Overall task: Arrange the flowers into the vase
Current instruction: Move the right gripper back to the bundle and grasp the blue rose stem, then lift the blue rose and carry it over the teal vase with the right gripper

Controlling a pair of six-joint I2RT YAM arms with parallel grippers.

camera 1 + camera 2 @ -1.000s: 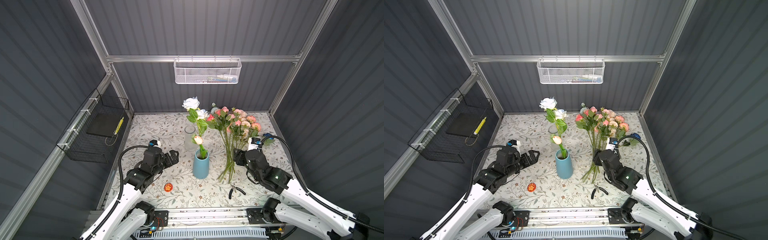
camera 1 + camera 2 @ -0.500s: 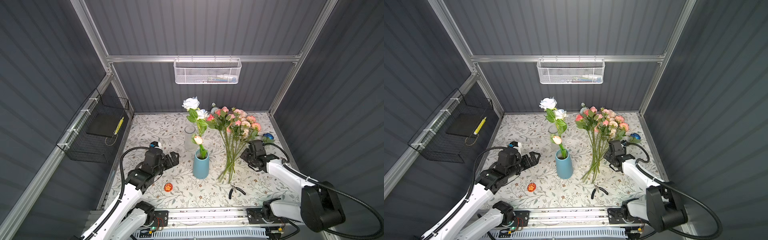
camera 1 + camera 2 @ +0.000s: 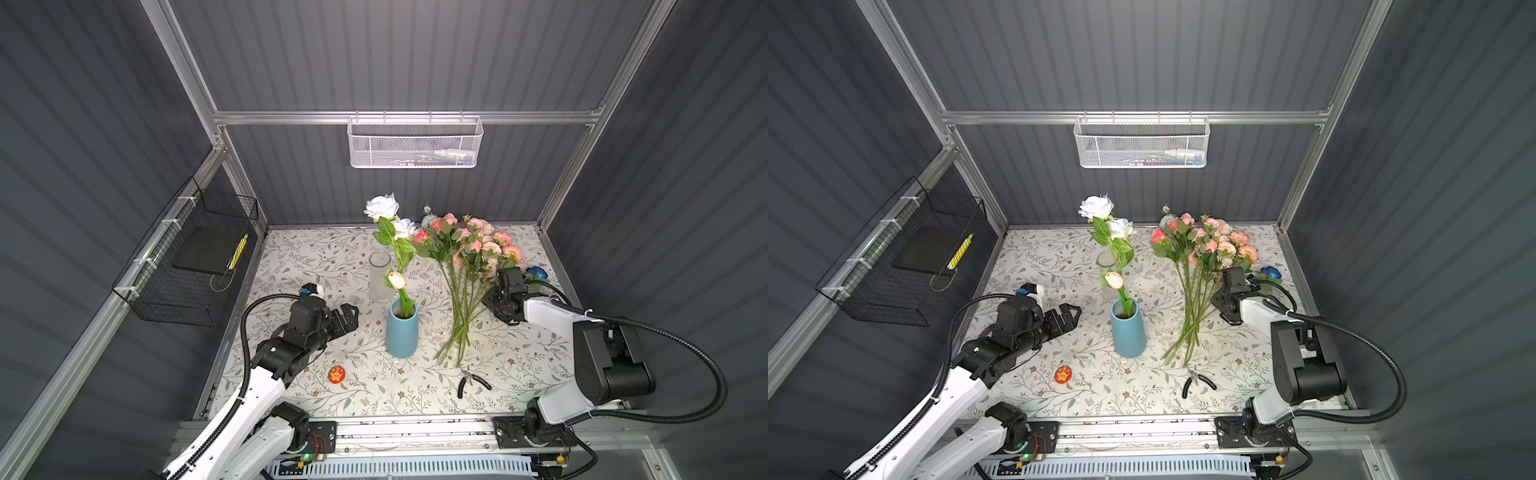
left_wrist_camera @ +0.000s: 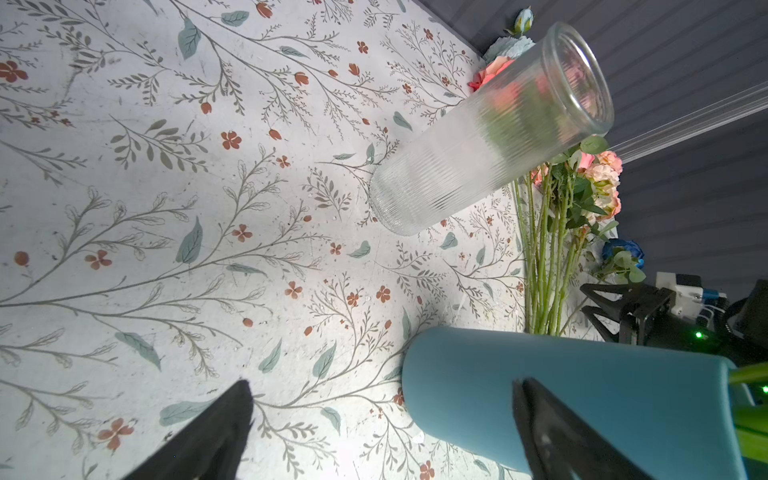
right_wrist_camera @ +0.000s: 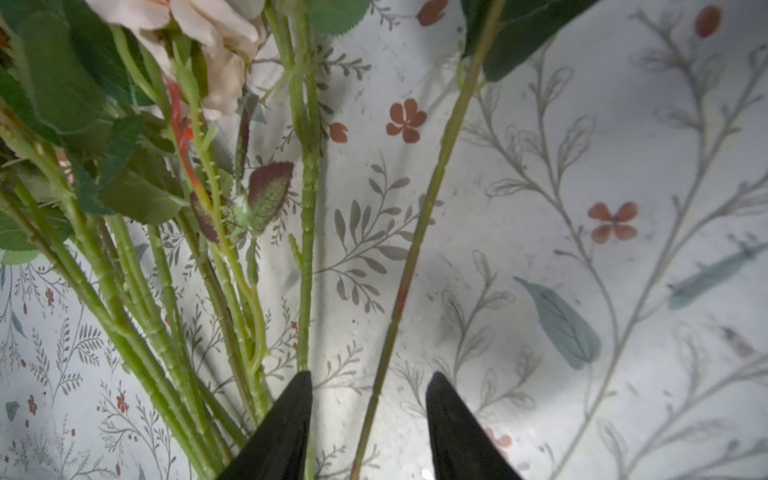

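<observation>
Matt, floral-printed sheeting covers the desk (image 3: 324,257). The ribbed, clear glass vase (image 4: 478,137) looks glossy; the blue vase (image 3: 401,334) is smooth and matt. The flowers (image 3: 465,245) have plastic-looking knobbly green stems and cloth-like petals. A white metal mesh basket (image 3: 415,145), a brushed aluminium rail (image 3: 291,117) and matt grey ribbed walls (image 3: 415,54) frame them.

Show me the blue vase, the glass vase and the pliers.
blue vase (image 3: 401,334): in a top view, middle of its body.
glass vase (image 4: 478,149): left wrist view, ribbed side wall.
pliers (image 3: 468,375): in a top view, where the handles meet.
</observation>
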